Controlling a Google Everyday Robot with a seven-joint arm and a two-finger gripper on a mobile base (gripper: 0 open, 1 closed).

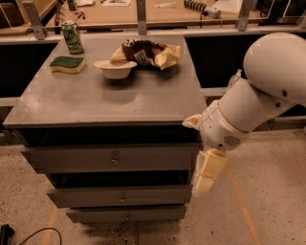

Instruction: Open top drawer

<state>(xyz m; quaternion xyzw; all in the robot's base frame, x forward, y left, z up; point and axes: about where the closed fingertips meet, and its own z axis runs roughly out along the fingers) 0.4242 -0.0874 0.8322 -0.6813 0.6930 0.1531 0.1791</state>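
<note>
The top drawer [112, 159] is the widest grey front of three in a grey metal cabinet, with a small round knob [114, 161] at its centre. It looks shut, with a dark gap above it under the cabinet top. My gripper [208, 172] is cream-coloured and hangs pointing down from the white arm [253, 103]. It sits at the cabinet's front right corner, just right of the top drawer's right end and well right of the knob. It holds nothing that I can see.
On the cabinet top [105, 103] stand a green can [72, 37], a green sponge [67, 63], a white bowl [114, 68] and a crumpled snack bag [146, 51]. Two narrower drawers [122, 196] lie below. A wooden bench [167, 12] runs behind. A black cable [28, 235] lies on the floor.
</note>
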